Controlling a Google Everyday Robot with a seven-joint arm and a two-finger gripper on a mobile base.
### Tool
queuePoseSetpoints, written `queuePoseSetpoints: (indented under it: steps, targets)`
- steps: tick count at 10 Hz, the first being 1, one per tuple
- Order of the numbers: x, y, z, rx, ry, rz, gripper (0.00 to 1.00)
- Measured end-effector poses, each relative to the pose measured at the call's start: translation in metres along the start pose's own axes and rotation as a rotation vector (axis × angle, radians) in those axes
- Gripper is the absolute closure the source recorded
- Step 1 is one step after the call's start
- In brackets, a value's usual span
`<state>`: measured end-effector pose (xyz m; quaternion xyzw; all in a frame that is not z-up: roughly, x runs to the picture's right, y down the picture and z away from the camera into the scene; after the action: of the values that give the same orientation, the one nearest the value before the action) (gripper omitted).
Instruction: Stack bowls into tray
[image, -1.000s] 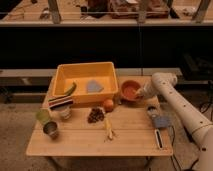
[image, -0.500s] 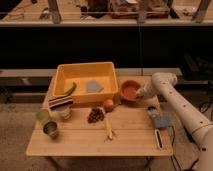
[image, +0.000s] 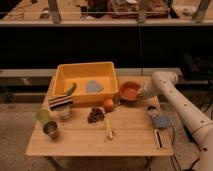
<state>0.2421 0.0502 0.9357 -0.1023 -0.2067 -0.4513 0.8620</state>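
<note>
A small orange-red bowl (image: 130, 92) sits on the wooden table just right of the large yellow tray (image: 111, 79). The tray holds a grey cloth-like item (image: 93, 86) and a green banana-shaped object (image: 70, 88). My gripper (image: 140, 93) is at the bowl's right rim, at the end of the white arm (image: 176, 102) that reaches in from the right. The bowl is outside the tray.
An orange fruit (image: 108, 104), a dark grape bunch (image: 95, 115) and a yellow item (image: 109, 131) lie mid-table. A green cup (image: 42, 116), a steel cup (image: 50, 130) and a striped packet (image: 61, 103) stand at the left. A blue object (image: 160, 121) and a white bar (image: 158, 138) lie at the right.
</note>
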Motion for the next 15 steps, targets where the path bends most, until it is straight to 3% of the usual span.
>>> queuePoseSetpoints:
  steps: [2, 4, 8, 15]
  targets:
    - [0.000, -0.001, -0.002, 0.000, -0.003, 0.002, 1.00]
    - [0.002, -0.009, -0.020, 0.000, -0.003, 0.001, 1.00]
    - [0.013, -0.035, -0.082, 0.004, 0.001, 0.003, 1.00]
    - [0.012, -0.037, -0.083, 0.005, -0.001, 0.001, 1.00]
